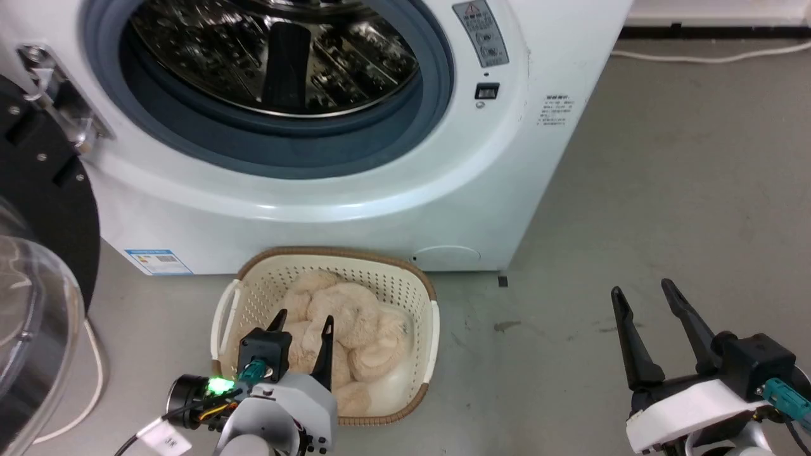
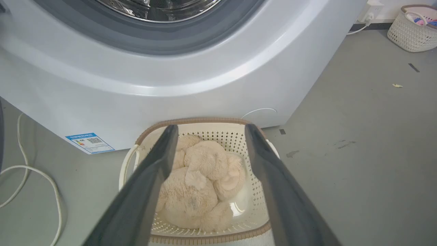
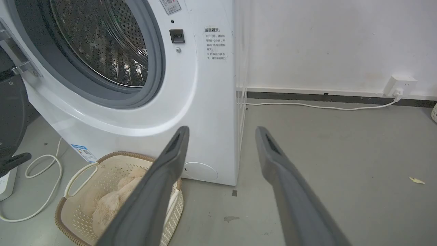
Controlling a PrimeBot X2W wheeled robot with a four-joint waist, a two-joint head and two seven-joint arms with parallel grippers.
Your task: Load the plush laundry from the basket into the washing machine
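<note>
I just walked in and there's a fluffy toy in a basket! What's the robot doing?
It looks ready to load that toy for a wash. The plush laundry lies curled in the basket in front of the washing machine, whose door is open. The left jaws hang open over the plush, not gripping it yet. The right jaws are open, off to the side.

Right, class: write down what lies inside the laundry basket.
A fluffy cream plush toy fills most of the basket; some bare bottom shows beside it. Anything beneath the toy is hidden.
</note>
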